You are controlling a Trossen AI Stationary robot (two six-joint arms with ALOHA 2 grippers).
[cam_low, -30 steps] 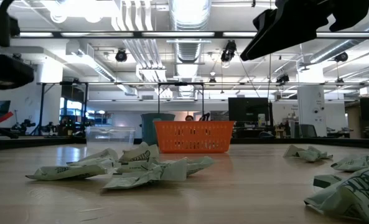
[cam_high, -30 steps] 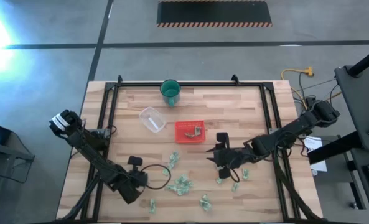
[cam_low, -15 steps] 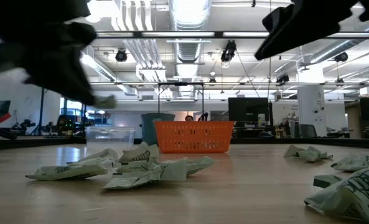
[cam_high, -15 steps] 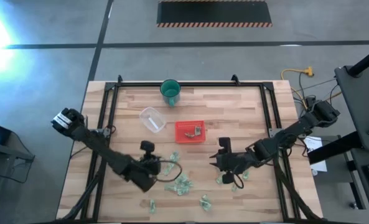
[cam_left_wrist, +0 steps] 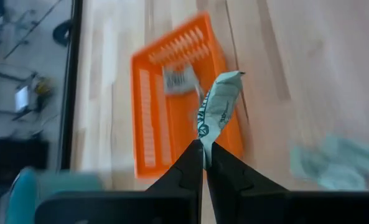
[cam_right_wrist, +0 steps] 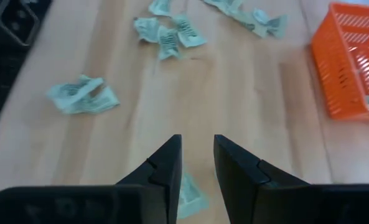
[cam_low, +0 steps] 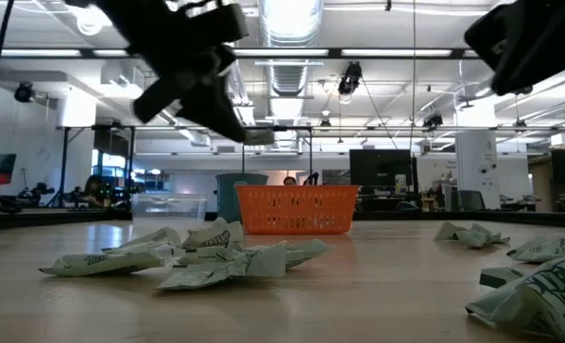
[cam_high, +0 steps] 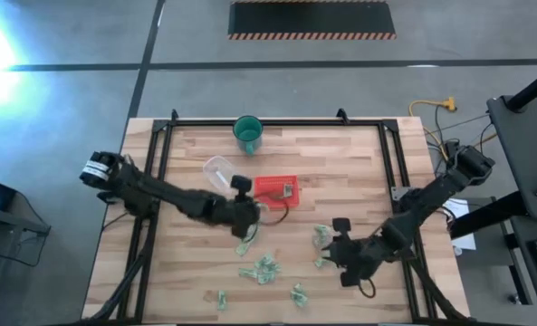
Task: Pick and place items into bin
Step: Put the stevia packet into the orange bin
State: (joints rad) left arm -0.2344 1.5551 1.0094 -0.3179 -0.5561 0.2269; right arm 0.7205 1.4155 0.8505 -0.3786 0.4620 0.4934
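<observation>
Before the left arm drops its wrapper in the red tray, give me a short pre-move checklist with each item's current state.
1. Left gripper shut on a wrapper: ok.
2. Left gripper over the red tray: not ok, it is beside the tray's near-left corner.
3. Tray has room: ok, one piece inside.
4. Right gripper away from the tray: ok, well above the table.
5. Right gripper holding a wrapper: no.

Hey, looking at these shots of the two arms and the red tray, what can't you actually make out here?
- What already lies in the red tray: high view too small, left wrist view blurred.
- The print on the wrapper pinched by the left gripper: blurred.
- The wrapper at the low view's right: cut off by the edge.
</observation>
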